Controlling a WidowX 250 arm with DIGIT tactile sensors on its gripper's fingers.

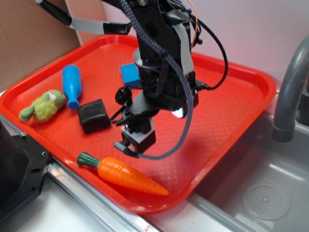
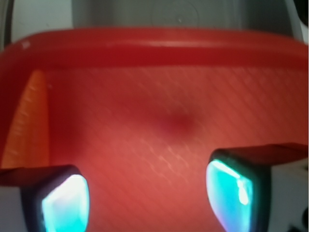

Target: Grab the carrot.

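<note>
Black, cable-wrapped WidowX gripper (image 1: pixel 129 141) hangs over the middle of the shallow red plastic tray (image 1: pixel 231 111), and in my wrist view its two fingertip pads (image 2: pixel 65 203) stand well apart with bare tray floor between them, so it is spread open and holding nothing.

I judge this to be the approach step. The glossy orange plastic toy carrot (image 1: pixel 130 177) with its dark green leafy top lies flat by the tray's near rim, tip pointing right, near the gripper but not touching it. My next move calls for carrying the gripper toward that rim and to the side, turning the wrist so the fingers straddle the carrot across its thick middle, then lowering and closing.

Smaller items sit on the far side of the arm: a blue plastic bottle (image 1: pixel 72 85), a black block (image 1: pixel 94 115), a green plush toy (image 1: pixel 44 106) and a blue square piece (image 1: pixel 131 74), all well clear of the carrot.

Only the exterior view shows those. The wrist view catches just an orange sliver (image 2: pixel 28 121) at its left edge, probably the carrot, though it is blurred.
</note>
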